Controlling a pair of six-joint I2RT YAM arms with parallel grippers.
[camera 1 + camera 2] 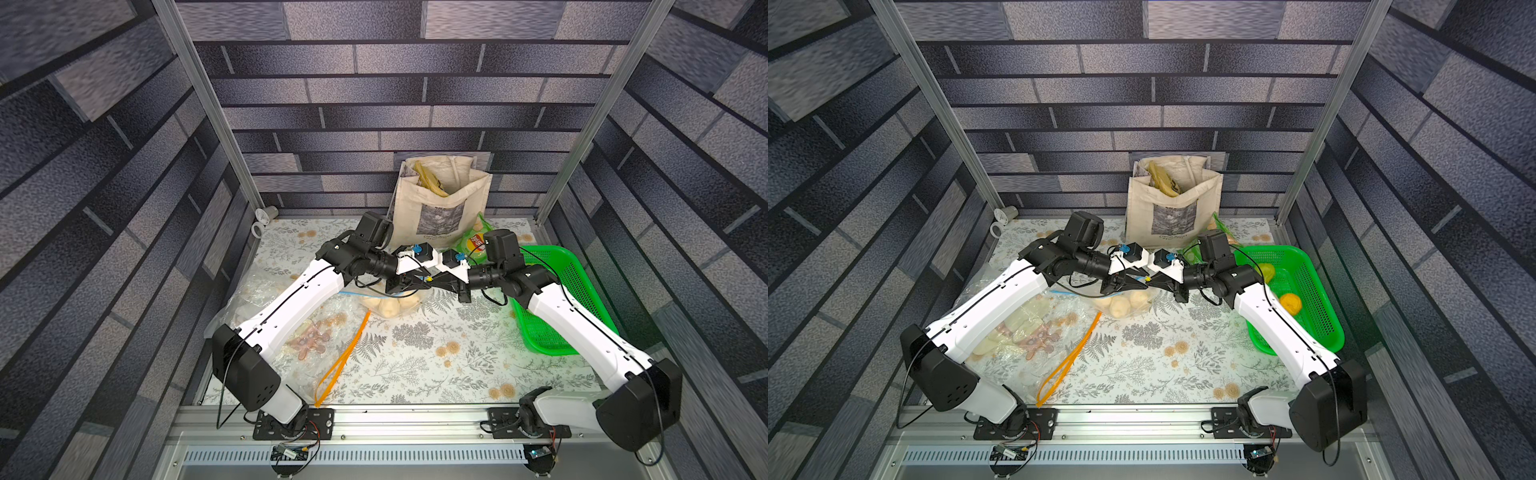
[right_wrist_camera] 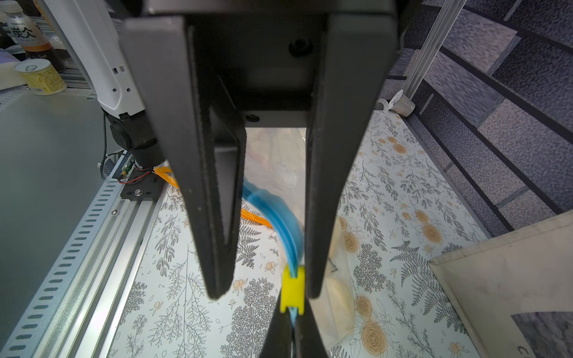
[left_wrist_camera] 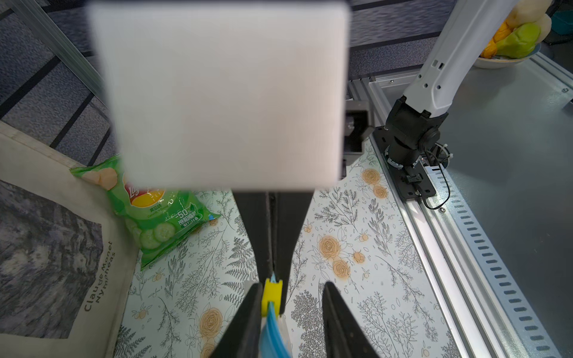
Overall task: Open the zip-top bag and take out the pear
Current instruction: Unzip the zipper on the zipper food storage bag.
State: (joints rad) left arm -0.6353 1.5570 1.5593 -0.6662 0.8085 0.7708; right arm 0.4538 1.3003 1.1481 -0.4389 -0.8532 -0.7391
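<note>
Gripping the end of the blue zip track (image 2: 279, 217) of the clear zip-top plastic bag (image 1: 417, 300), the right pincer (image 2: 293, 320) is fully closed, with its tips directly beside the small yellow plastic slider (image 2: 292, 291). The left pincer (image 3: 291, 286) faces the right pincer tip to tip. Its two black fingers (image 2: 214, 217) stand moderately apart and grip nothing; the slider touches the inner face of one finger, and the other finger is clear of it. From the held point the zip track arcs down and away toward the bag body. Whether the track is sealed or parted cannot be determined.

Location of the task items: the bag body rests on the table (image 1: 415, 365), which carries a floral-printed cover, on the arm-base side of the beige canvas tote bag (image 1: 440, 208) and near it. The pale yellow pears (image 1: 388, 309) lie inside the bag.

Other items: a green crisp packet (image 3: 161, 217) leans against the tote bag on the right-arm side. A green perforated plastic basket (image 1: 552, 299) sits farther from the tote bag on that same side. An orange zip strip (image 1: 345, 357) lies on the table, well apart from the tote bag, toward the left arm base.
</note>
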